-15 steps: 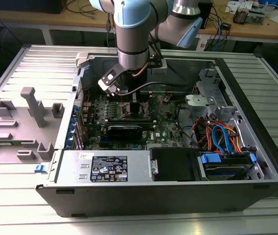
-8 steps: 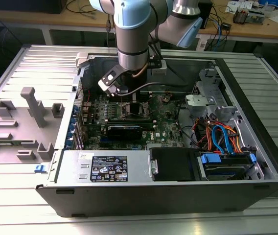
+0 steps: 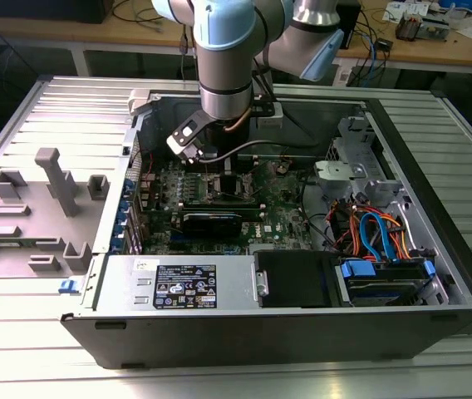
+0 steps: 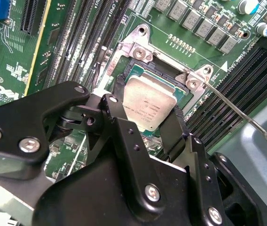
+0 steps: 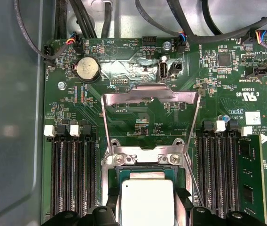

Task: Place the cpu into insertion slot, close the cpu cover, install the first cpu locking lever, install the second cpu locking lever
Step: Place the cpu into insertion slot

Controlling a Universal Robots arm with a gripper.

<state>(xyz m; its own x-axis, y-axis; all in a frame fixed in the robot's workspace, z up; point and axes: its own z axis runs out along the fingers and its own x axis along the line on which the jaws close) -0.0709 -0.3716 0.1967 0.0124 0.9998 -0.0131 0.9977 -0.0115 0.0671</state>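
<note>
Chip at the socket, cover up

Grey fixtures (image 3: pixel 53 187) sit on the worktop (image 3: pixel 20 332) at the exterior view's left, apart from the work. Next comes the open computer case (image 3: pixel 244 332), with the arm reaching down onto its green motherboard (image 3: pixel 290 220). In the second wrist view the gripper (image 4: pixel 148 107) is clamped on the cpu (image 4: pixel 150 96), with a black finger on each of two opposite edges. The chip sits squarely over the insertion slot (image 5: pixel 145 159). Whether it is fully seated or just above the pin field I cannot tell. The cpu cover (image 5: pixel 150 96) stands raised behind the slot, and one locking lever (image 4: pixel 239 113) juts out free beside it. Orange and blue cables (image 3: pixel 377 233) lie at the exterior view's right, well apart.

Risks, as I judge them:
- A chip released tilted or off-register would land a corner on the pins and bend them.
- A finger opening wide could catch the nearby lever.
- The raised cover, if knocked, could drop onto the fingers.
</note>
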